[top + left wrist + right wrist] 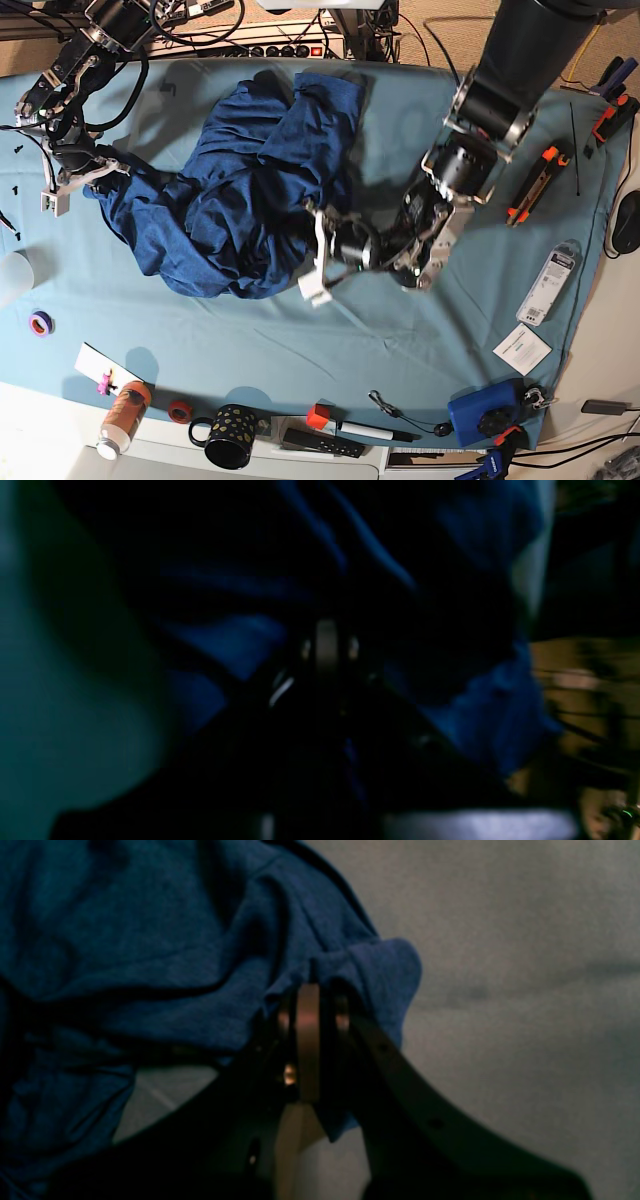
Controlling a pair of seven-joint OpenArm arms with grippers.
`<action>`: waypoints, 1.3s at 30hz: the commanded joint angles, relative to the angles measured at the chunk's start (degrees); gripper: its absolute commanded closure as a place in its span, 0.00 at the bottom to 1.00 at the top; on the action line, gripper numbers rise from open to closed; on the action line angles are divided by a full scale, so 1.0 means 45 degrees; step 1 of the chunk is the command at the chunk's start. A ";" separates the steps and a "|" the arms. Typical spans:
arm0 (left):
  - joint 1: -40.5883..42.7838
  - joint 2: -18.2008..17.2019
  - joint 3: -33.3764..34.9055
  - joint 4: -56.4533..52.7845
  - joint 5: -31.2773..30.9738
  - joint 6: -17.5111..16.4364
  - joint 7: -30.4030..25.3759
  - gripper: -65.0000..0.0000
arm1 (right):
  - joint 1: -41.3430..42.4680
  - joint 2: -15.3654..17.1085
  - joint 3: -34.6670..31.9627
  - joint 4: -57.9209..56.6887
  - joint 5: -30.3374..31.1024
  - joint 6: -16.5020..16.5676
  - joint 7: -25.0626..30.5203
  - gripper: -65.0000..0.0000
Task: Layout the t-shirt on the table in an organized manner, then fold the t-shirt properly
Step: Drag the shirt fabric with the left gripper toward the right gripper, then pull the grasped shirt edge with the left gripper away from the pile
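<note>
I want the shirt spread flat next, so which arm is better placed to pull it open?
Probably the left. Its pincer is shut on the t-shirt at the bunched edge nearest the bare table, with room to drag outward. The right pincer already pins the opposite edge, serving as an anchor.

Your table (420,330), teal-covered, bears the crumpled t-shirt (240,200), a mug (228,436), probably tape rolls (40,323).
</note>
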 commanded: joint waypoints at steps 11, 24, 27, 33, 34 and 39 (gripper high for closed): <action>-0.2346 0.0078 -0.0029 0.0194 0.0787 0.0272 -0.0126 1.00 | 0.0112 0.0180 0.0029 0.0214 0.0189 -0.0010 0.0243 1.00; -0.1443 -0.0869 0.0899 0.0189 0.0151 0.0573 0.1452 0.38 | 0.0112 0.0180 0.0029 0.0214 0.0146 -0.0005 0.0238 1.00; -0.0962 -0.0976 0.1287 0.0194 0.0121 0.0573 0.1443 0.38 | 0.0112 0.0180 0.0029 0.0214 0.0151 -0.0010 0.0238 1.00; 0.0010 -0.0971 0.1719 0.0194 -0.1846 0.0073 0.1447 0.64 | 0.0107 0.0175 0.0029 0.0214 0.0146 -0.0010 0.0233 1.00; 0.0063 -0.0976 0.1719 0.0194 -0.2142 -0.0076 0.1447 0.77 | 0.0107 0.0175 0.0029 0.0214 0.0136 -0.0010 0.0233 1.00; -0.0539 -0.1010 0.1715 0.0194 -0.2011 -0.0076 0.1452 1.00 | 0.0107 0.0175 0.0029 0.0214 0.0102 -0.0010 0.0233 1.00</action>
